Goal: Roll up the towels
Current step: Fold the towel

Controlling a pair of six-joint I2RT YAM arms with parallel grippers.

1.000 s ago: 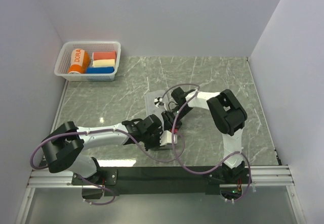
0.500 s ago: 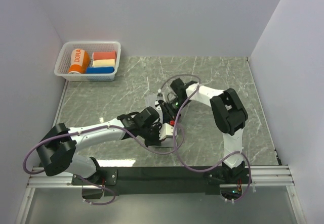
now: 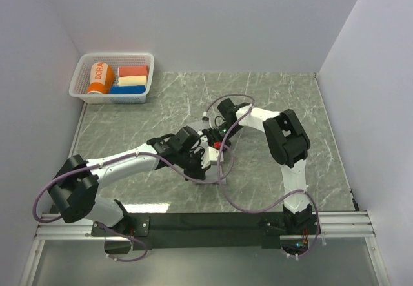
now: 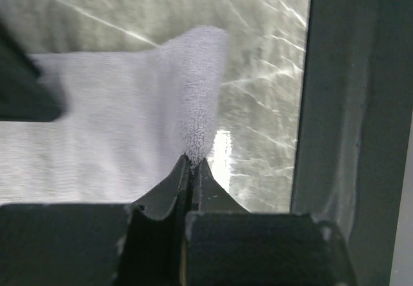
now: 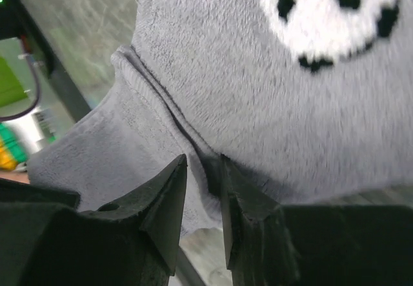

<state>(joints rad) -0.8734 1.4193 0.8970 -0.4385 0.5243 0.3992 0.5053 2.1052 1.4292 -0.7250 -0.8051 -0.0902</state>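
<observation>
The grey towel (image 4: 122,105) lies on the marble table, its fuzzy edge raised in a ridge. My left gripper (image 4: 192,161) is shut on that edge. In the right wrist view the grey towel (image 5: 213,73) shows a white face pattern and a fold running down to my right gripper (image 5: 201,164). Its jaws stand a narrow gap apart, astride the fold. From above, the left gripper (image 3: 204,163) and right gripper (image 3: 217,140) meet at mid-table and hide most of the towel. The orange towel (image 3: 99,78), rolled and lettered "DORA", sits in the basket.
A white basket (image 3: 79,87) at the far left corner also holds red (image 3: 133,71), cream (image 3: 132,79) and blue (image 3: 127,89) rolls. Purple cables loop round both arms. White walls close the table on three sides. A dark bar (image 4: 355,105) crosses the left wrist view.
My left gripper has lifted the towel edge. The right wrist has moved away from the bases. The towel is still mostly covered by the arms.
</observation>
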